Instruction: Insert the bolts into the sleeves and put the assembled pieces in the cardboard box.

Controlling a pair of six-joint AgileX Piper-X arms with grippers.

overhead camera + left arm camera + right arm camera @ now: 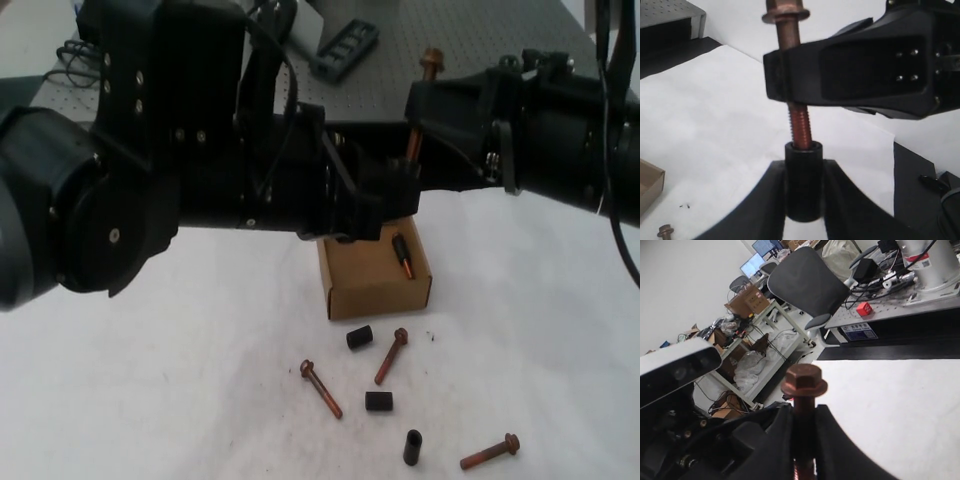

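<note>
My left gripper [803, 172] is shut on a black sleeve [802, 185], held upright above the bench. My right gripper [804, 427] is shut on a copper bolt [803, 382], head up. The bolt's threaded tip [800, 122] sits in the mouth of the sleeve. In the high view the two grippers meet just above the cardboard box [372, 285], the left gripper [395, 200] under the right gripper [413, 115]. One assembled piece [402, 256] lies in the box.
Loose on the white cloth before the box lie three sleeves [359, 337] [378, 402] [413, 447] and three bolts [391, 356] [321, 388] [490, 452]. A dark tray [347, 47] rests on the perforated plate behind.
</note>
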